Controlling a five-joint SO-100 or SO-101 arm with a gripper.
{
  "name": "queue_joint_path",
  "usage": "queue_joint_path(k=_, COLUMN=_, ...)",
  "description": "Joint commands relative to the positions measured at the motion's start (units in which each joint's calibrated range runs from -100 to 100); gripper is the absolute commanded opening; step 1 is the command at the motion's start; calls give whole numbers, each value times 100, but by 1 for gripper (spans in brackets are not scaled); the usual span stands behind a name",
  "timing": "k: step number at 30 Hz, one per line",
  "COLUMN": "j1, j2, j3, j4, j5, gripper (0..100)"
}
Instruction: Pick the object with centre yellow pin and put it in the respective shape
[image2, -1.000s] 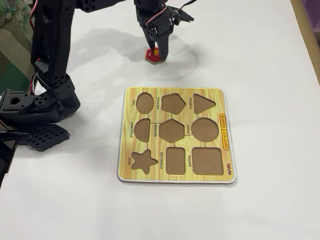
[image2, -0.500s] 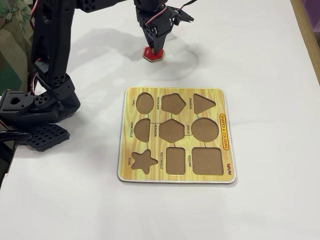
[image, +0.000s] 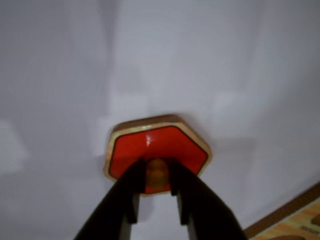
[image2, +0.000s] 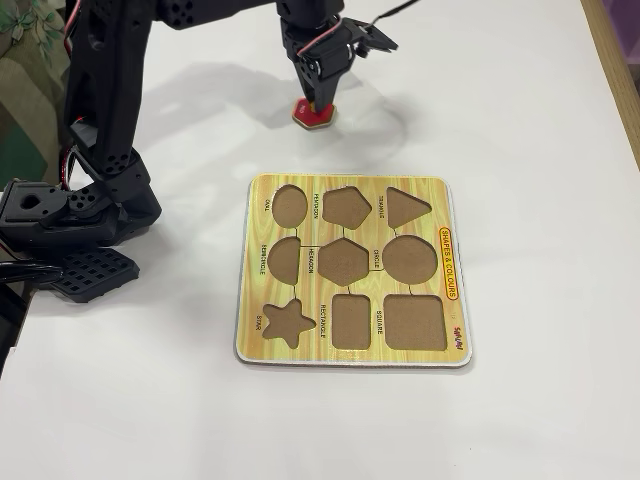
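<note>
The white bench (image2: 540, 120) carries everything, and the fixed view shows its brown right edge. The black five-joint robot arm (image2: 105, 120) stands at the bench's left edge and reaches over to the far edge. The square yellow wood-grain shape board (image2: 452, 330) lies flat near the middle of the bench, with nine brown cut-outs in three rows. In its middle sits the six-sided brown hexagon cut-out (image2: 344, 261), empty, between the semicircle cut-out (image2: 284, 260) on its left and the round circle cut-out (image2: 410, 259) on its right; the five-sided pentagon cut-out (image2: 346, 207) lies just beyond it.

The black two-finger hand (image2: 320, 100) points down near the far edge of the bench, well apart from the board. In the wrist view its two fingers (image: 131, 192) are drawn narrow and press on either side of the yellow knob peg (image: 156, 173). That peg stands on the small flat red hexagonal wooden piece (image2: 314, 117), which is beyond the board's far side. Whether the piece touches the bench or hangs just above it cannot be told.
</note>
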Motion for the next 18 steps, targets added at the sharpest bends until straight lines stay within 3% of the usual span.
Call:
queue_joint_path(k=1, j1=297, j2=-263, j3=-288, j4=-21, j5=14, gripper=2)
queue_joint_path(k=7, j1=756, j2=-664, j3=-180, j4=74, j5=88, gripper=2)
queue_joint_path(k=11, j1=1127, j2=-907, j3=-180, j4=74, j5=621, gripper=2)
queue_joint_path(k=18, j1=1918, j2=-1543, j3=441, j4=74, j5=1045, gripper=2)
